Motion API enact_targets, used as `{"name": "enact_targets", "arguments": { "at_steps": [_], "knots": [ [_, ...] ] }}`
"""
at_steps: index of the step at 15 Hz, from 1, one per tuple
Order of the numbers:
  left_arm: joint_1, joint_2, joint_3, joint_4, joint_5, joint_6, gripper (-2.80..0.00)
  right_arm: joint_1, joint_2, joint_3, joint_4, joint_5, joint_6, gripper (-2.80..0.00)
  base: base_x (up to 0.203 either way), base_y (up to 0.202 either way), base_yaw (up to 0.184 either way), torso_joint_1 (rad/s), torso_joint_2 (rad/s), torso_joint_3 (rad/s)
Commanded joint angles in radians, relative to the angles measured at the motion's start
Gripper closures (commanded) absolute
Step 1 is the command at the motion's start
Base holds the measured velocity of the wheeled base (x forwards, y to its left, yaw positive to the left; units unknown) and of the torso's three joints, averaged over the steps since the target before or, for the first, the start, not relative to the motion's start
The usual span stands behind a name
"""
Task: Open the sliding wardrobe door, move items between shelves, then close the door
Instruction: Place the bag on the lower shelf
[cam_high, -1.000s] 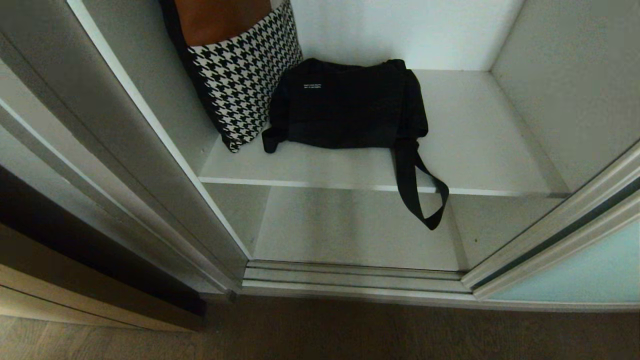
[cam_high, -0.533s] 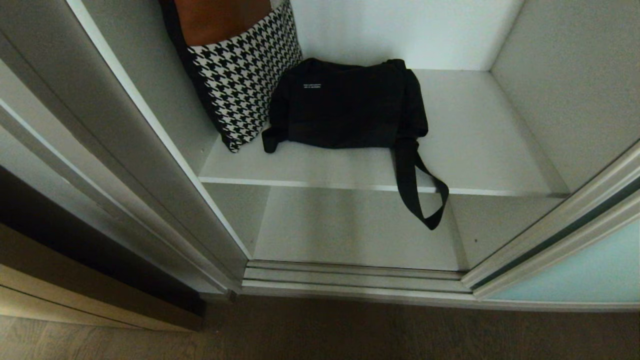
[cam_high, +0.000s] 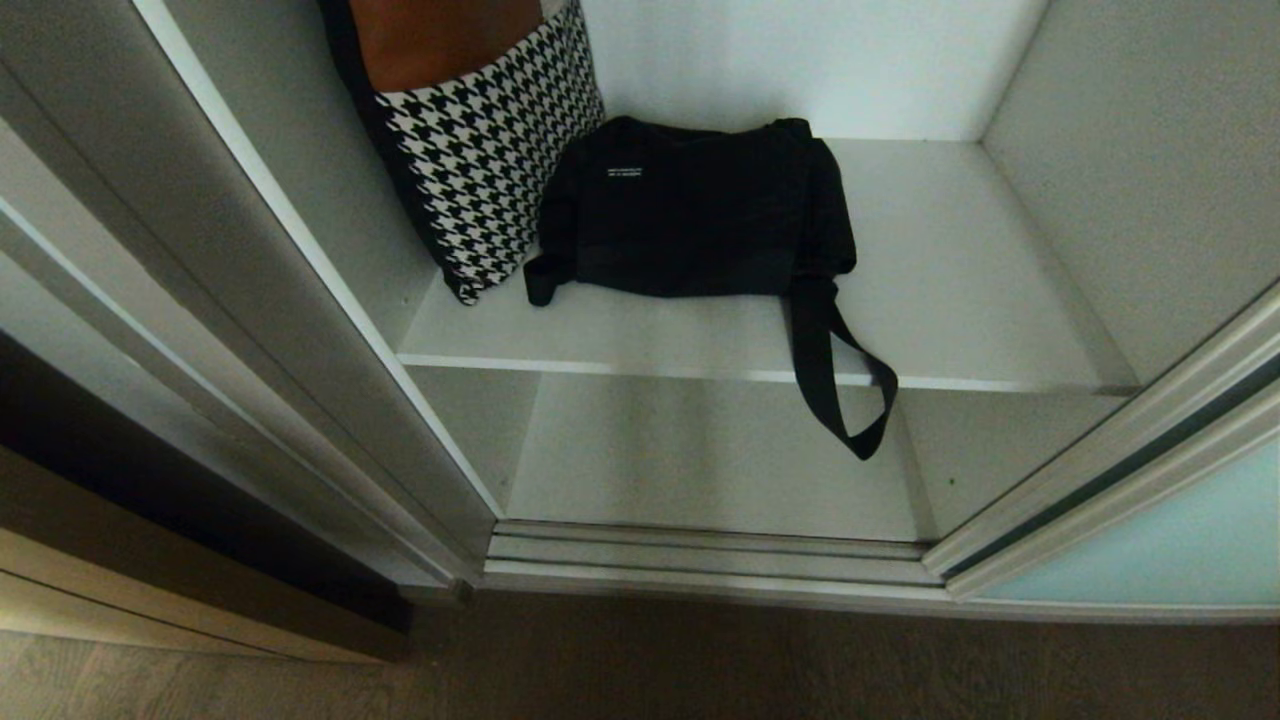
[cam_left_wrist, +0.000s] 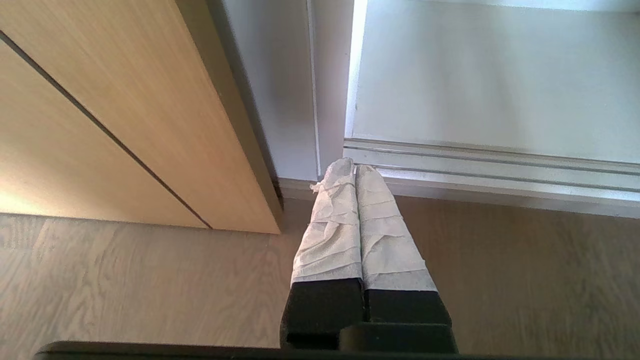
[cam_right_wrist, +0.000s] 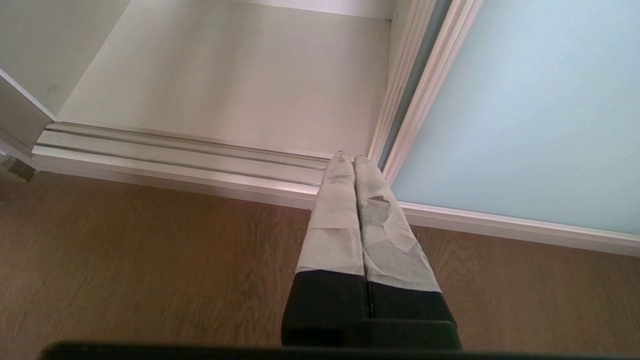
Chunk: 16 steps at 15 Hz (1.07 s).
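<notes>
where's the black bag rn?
Head view: the black bag lies on the upper shelf, left of centre, against the houndstooth cushion; its strap hangs over the front edge.

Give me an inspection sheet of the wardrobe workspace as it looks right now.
Surface: upper white-grey laminate shelf carries the bags; lower shelf bare.
Job's things: floppy black fabric bag lies on the upper shelf, its webbing strap dangling over the front edge; frosted blue-green sliding door slid open to the right.
Clutter: houndstooth-and-brown bag leaning on the left wall.
Grippers: left gripper and right gripper shut, empty, low by the door track.
Cables: nothing seen.
Surroundings: wood floor, light wood panel.
</notes>
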Motion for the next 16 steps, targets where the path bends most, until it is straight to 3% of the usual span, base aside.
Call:
{"name": "enact_targets", "arguments": {
  "at_steps": [1, 5, 9, 13, 16],
  "knots": [
    [0.0, 0.0, -0.048, -0.022, -0.002, -0.001, 0.0, 0.0, 0.0, 0.0, 0.0, 0.001, -0.001, 0.0, 0.0, 0.0, 0.0, 0.0, 0.0, 0.0],
    [0.0, 0.091, -0.353, 0.027, -0.073, 0.006, 0.0, 0.0, 0.0, 0.0, 0.0, 0.001, -0.001, 0.0, 0.0, 0.0, 0.0, 0.0, 0.0, 0.0],
    [-0.007, 0.444, -0.617, 0.042, -0.197, 0.0, 0.0, 0.0, 0.0, 0.0, 0.0, 0.001, -0.001, 0.0, 0.0, 0.0, 0.0, 0.0, 0.0, 0.0],
    [-0.01, 0.729, -0.902, 0.054, -0.512, 0.001, 0.0, 0.0, 0.0, 0.0, 0.0, 0.001, -0.001, 0.0, 0.0, 0.0, 0.0, 0.0, 0.0, 0.0],
    [-0.013, 0.872, -1.068, 0.129, -0.676, 0.003, 0.0, 0.0, 0.0, 0.0, 0.0, 0.001, -0.001, 0.0, 0.0, 0.0, 0.0, 0.0, 0.0, 0.0]
  ]
}}
